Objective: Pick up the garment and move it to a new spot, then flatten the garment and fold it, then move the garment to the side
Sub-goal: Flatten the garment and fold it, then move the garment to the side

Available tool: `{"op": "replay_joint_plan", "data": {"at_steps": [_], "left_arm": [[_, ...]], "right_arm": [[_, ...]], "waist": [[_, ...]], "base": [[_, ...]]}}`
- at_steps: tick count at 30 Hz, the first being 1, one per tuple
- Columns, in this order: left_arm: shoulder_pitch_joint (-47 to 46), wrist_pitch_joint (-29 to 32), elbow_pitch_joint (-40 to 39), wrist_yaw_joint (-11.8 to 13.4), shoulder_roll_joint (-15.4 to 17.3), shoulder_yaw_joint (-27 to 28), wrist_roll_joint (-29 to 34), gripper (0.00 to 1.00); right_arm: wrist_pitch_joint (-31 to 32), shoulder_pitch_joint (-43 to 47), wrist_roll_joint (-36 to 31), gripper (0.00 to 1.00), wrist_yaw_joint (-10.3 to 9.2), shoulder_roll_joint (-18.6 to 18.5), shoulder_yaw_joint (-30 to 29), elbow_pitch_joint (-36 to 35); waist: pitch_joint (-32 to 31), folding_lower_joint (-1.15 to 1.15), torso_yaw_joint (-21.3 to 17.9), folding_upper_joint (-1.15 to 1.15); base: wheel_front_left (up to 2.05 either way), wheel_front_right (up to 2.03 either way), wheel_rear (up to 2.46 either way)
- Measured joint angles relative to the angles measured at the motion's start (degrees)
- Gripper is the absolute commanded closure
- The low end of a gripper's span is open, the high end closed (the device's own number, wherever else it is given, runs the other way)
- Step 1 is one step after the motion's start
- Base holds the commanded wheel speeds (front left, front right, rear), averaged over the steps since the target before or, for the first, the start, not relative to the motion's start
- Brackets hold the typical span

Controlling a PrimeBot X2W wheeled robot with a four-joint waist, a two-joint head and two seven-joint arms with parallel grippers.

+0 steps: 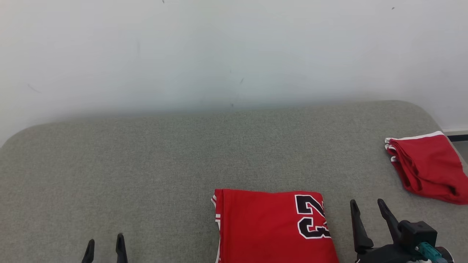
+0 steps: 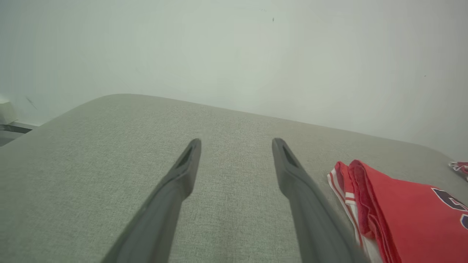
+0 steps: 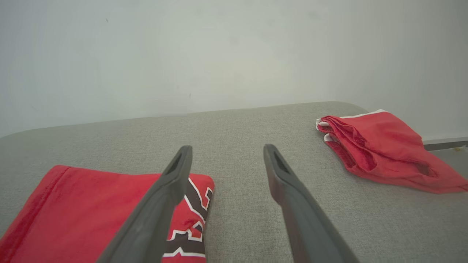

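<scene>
Red jersey (image 1: 263,226), black-and-white numerals; grey-green surface (image 1: 146,175)

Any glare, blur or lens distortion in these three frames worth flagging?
Head view: flat, even light, no glare; the folded jersey and its number read sharp. Left wrist view: the left gripper goes soft toward the lens, and the grey padded surface bows at its far edge. Right wrist view: the right gripper blurs near the lens; the second red garment is crisp.
</scene>
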Motion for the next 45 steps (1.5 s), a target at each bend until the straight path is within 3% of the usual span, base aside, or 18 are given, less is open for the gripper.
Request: {"op": "replay_joint_plan", "data": {"at_steps": [27,29,37,42,45], "left_arm": [[0.10,0.00,0.96,-1.97,-0.65,1.04,1.96,0.00],[0.02,0.00,0.97,-1.97,-0.68,1.14,1.96,0.00],[-0.30,0.00,0.97,-2.03,-0.79,1.47,2.03,0.00],[-0.92,0.00,1.24,-2.32,-0.81,0.73,2.07,0.00],[-1.01,0.00,1.40,-2.41,-0.81,0.66,2.04,0.00]], "right_arm": [[1.74,-1.93,-0.82,0.00,0.00,0.04,-0.30,0.22],[5.60,-2.09,-0.03,0.00,0.00,0.05,-1.59,0.48],[32.21,-6.42,4.23,0.00,0.00,0.04,-3.74,1.16],[43.35,-7.60,3.31,0.00,0.00,0.01,-2.44,1.64],[46.51,-8.01,3.48,0.00,0.00,0.08,-0.91,1.34]], "waist": [[0.87,0.00,1.69,0.00],[1.00,0.00,1.78,0.00],[1.56,0.00,1.83,0.00],[1.86,0.00,2.79,0.00],[2.10,0.00,3.53,0.00]], "base": [[0.00,0.00,0.00],[0.00,0.00,0.00],[0.00,0.00,0.00],[0.00,0.00,0.00],[0.00,0.00,0.00]]}}
